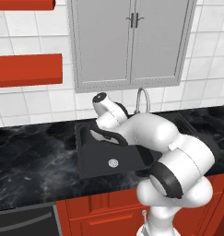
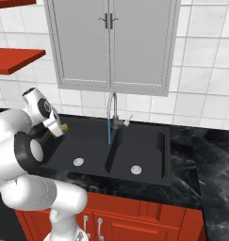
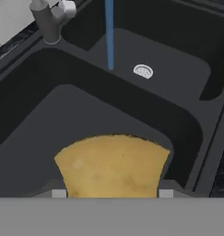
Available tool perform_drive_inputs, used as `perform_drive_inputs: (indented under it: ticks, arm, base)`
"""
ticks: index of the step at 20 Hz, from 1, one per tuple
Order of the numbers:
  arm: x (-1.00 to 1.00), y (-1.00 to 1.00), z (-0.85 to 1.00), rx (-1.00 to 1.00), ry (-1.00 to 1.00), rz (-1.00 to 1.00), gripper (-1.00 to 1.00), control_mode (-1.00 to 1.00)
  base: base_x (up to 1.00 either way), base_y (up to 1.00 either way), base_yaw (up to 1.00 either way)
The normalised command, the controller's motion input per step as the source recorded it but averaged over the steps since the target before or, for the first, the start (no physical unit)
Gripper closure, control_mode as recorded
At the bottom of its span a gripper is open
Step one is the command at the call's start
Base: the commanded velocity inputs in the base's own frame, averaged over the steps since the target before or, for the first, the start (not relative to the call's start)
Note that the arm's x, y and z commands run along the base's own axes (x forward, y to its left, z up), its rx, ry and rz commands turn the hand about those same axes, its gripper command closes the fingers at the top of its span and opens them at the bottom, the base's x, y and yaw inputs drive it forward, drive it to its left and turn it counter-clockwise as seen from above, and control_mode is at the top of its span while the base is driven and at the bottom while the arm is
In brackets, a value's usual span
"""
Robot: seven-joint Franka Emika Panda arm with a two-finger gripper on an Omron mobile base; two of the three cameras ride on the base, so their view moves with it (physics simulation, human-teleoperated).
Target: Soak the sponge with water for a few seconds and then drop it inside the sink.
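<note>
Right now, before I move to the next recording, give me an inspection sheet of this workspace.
Surface: black marbled counter.
Job's things: sponge held over the left basin of the sink; water stream runs from the faucet, apart from the sponge.
Clutter: nothing seen.
Claw: claw shut on the sponge.
Cables: nothing seen.
Surroundings: grey wall cabinet, red shelves, white tiles, red base cabinets.

**Open basins, faucet in the middle**

Both basins of the sink [image 2: 149, 176] lie bare and open from above. The faucet [image 2: 112, 109] rises at the back, over the divider, with a water stream [image 2: 109, 132] falling just beside it. The wall cabinet [image 2: 111, 42] hangs above the faucet, leaving open air over the black tabletop [image 2: 215, 160]
</note>
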Motion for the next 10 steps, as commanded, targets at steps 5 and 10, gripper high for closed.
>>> perform_drive_inputs:
  ticks: [5, 10]
  arm:
    - [0.05, -0.17, -0.09, -0.09, -0.21, -0.07, 1.00, -1.00]
    - [0.03, 0.00, 0.00, -0.02, -0.14, 0.00, 1.00, -1.00]
  base:
    - [0.00, 0.00, 0.00]
    - [0.00, 0.00, 0.00]
